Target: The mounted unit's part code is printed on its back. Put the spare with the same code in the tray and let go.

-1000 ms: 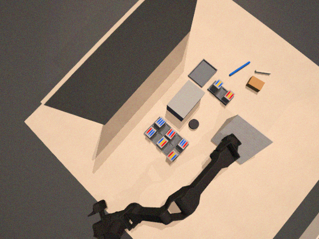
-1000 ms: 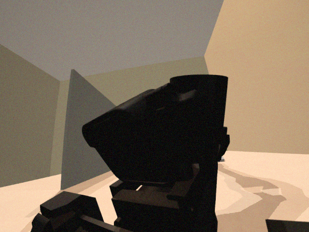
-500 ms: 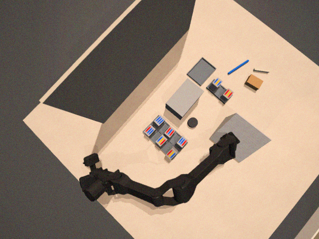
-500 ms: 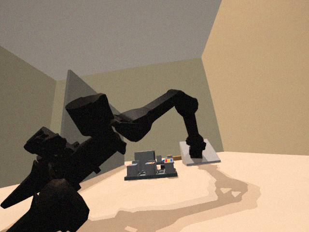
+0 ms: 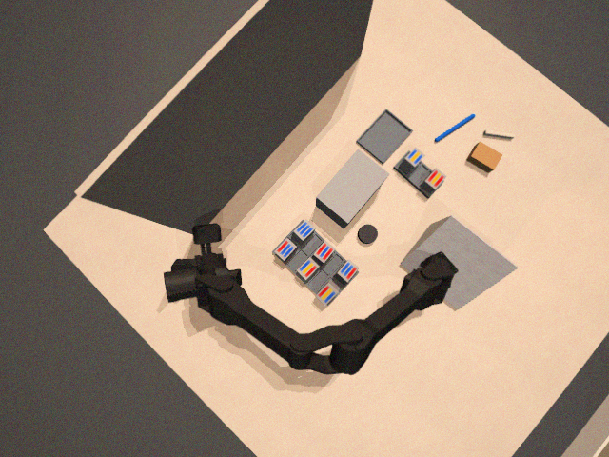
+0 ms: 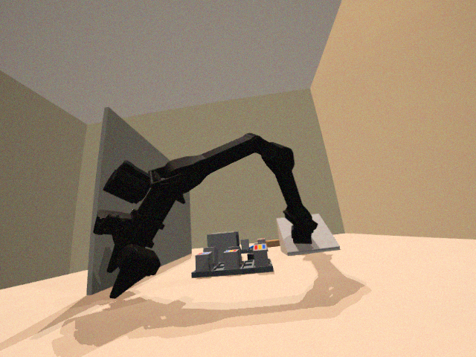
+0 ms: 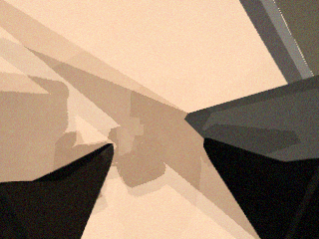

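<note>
Pale tabletop (image 5: 442, 384) (image 6: 230, 338) (image 7: 214, 45) — olive and tan walls (image 6: 403, 115) around.

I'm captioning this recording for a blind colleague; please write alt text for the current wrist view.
The end effector's two dark fingers stand wide apart with nothing between them, above a pale tabletop crossed by brown shadows. Part of a dark gray surface shows behind the right-hand finger in the picture.

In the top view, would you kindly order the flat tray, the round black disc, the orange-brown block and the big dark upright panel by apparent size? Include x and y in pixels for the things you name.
1. Dark panel (image 5: 236, 108)
2. Tray (image 5: 384, 136)
3. Orange-brown block (image 5: 485, 156)
4. Black disc (image 5: 367, 233)
</note>
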